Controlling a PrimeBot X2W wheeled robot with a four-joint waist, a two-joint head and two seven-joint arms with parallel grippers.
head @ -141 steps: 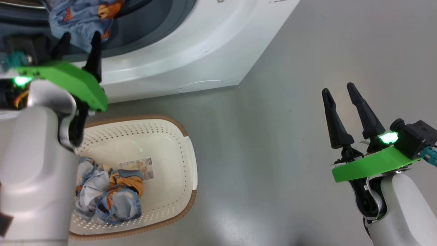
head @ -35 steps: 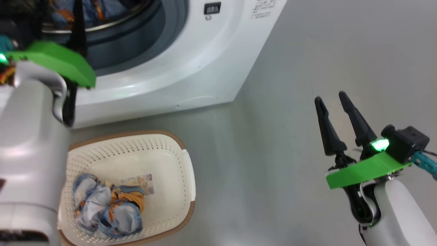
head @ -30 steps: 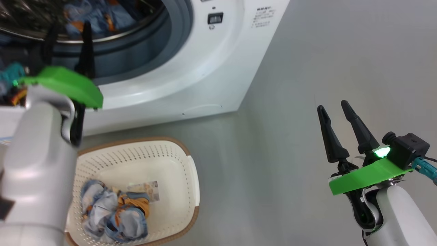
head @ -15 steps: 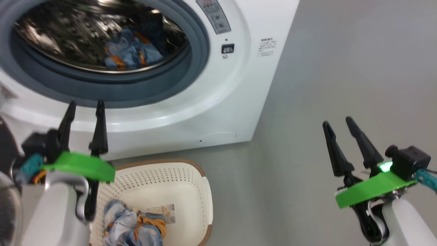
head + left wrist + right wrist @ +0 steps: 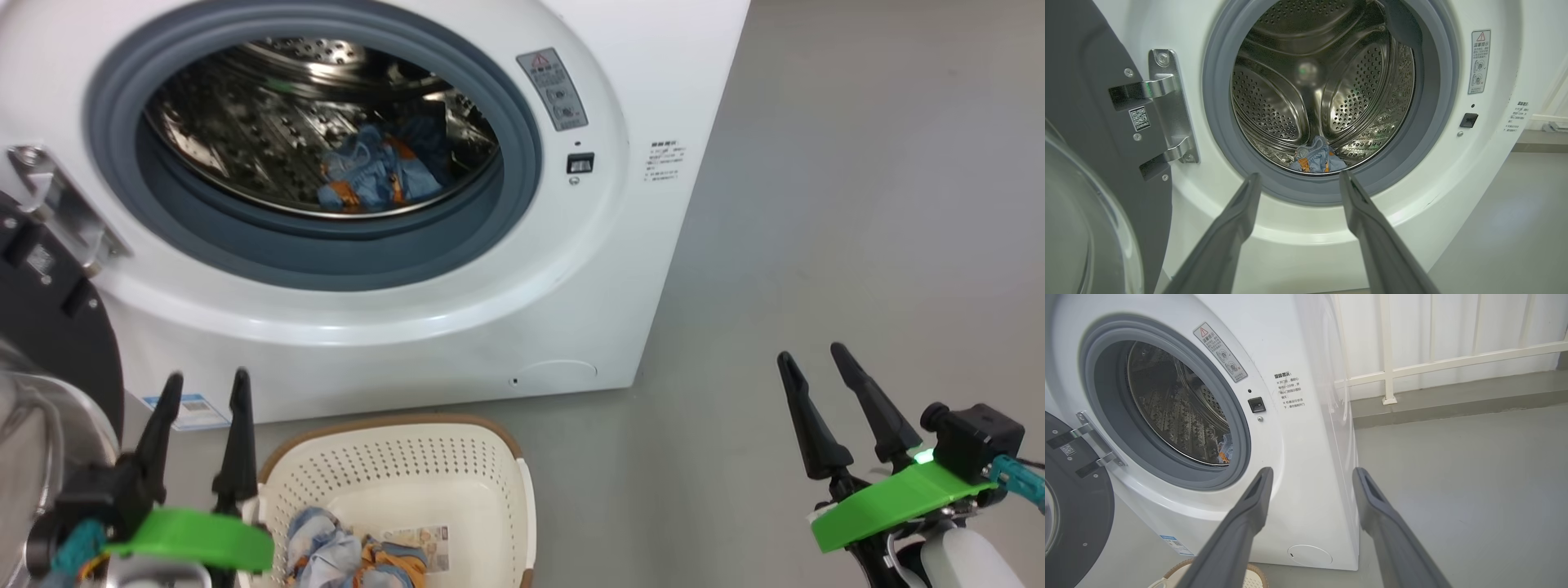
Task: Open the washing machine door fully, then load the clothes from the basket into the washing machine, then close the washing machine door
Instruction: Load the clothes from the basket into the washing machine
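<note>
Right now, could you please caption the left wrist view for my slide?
Open left gripper facing the white front-loading washing machine, a light blue garment in its perforated steel drum.

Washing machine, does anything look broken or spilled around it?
Nothing stands out. The door hangs open at the left, one garment lies in the drum, other clothes sit in the basket, and nothing looks spilled or broken.

The head camera looked down on the washing machine [image 5: 490, 327]; both wrist cameras faced it lower and near, all sharing its drum [image 5: 1290, 102]
</note>
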